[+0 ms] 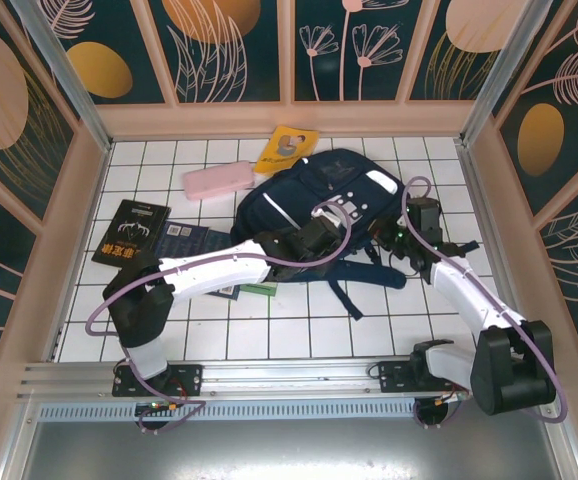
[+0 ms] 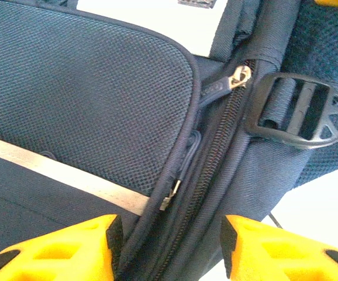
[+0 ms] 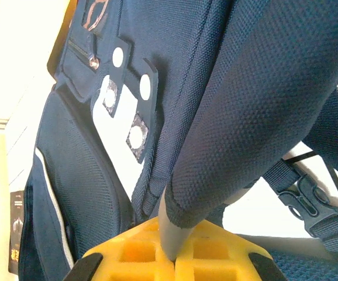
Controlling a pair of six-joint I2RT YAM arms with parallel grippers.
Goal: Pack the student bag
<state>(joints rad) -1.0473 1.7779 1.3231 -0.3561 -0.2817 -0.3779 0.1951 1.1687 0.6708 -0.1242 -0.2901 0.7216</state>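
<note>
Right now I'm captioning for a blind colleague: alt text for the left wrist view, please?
Close-up of the navy student bag, its zipper running diagonally between the open yellow fingers of the left tool at the bottom edge. A black buckle sits at right.

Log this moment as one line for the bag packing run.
student bag: lying flat | left hand: open, straddling zipper | right hand: shut on padded strap | pink case: outside bag

The left arm (image 1: 219, 268) hides the near-left side of the student bag (image 1: 319, 195) and most of a green item (image 1: 259, 289) on the bench (image 1: 299, 330), the cover picture of the yellow book (image 1: 287, 148) is too small to make out, and both wrist views crop the bag.
</note>
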